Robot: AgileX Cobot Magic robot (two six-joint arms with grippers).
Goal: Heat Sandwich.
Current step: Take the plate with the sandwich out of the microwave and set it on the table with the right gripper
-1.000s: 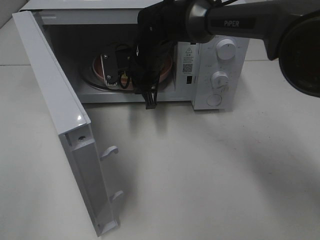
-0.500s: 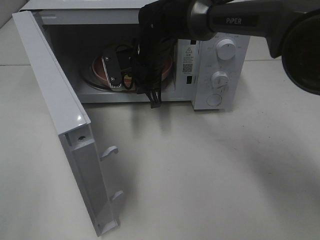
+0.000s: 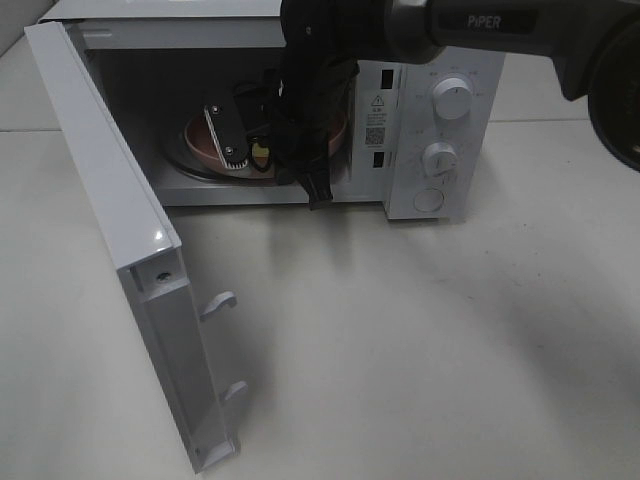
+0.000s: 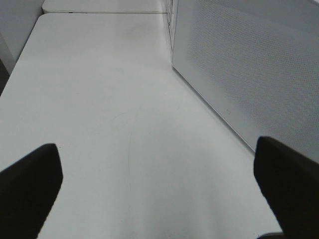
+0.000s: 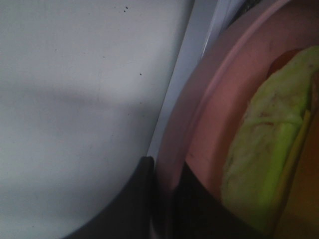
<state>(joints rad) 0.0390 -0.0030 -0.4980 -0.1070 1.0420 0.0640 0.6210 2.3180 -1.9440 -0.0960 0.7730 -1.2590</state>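
The white microwave [image 3: 440,130] stands with its door [image 3: 110,200] swung wide to the left. Inside it, a round pink plate [image 3: 200,140] carries the sandwich [image 3: 262,152], of which only a yellow bit shows past the arm. In the right wrist view the sandwich [image 5: 259,149] lies on the plate [image 5: 209,114], showing pale bread and green-yellow filling. My right gripper [image 5: 167,191] is shut on the plate's rim, one dark finger on each side. My left gripper [image 4: 155,147] hangs open over bare table, holding nothing.
The open door juts toward the table's front left, with two latch hooks [image 3: 218,303] on its edge. Control knobs [image 3: 452,100] sit on the microwave's right panel. A white perforated microwave panel [image 4: 249,64] stands close beside the left gripper.
My right gripper has shifted a little to the right at the plate's rim, while the plate has stayed about where it was. The left gripper has stayed open.
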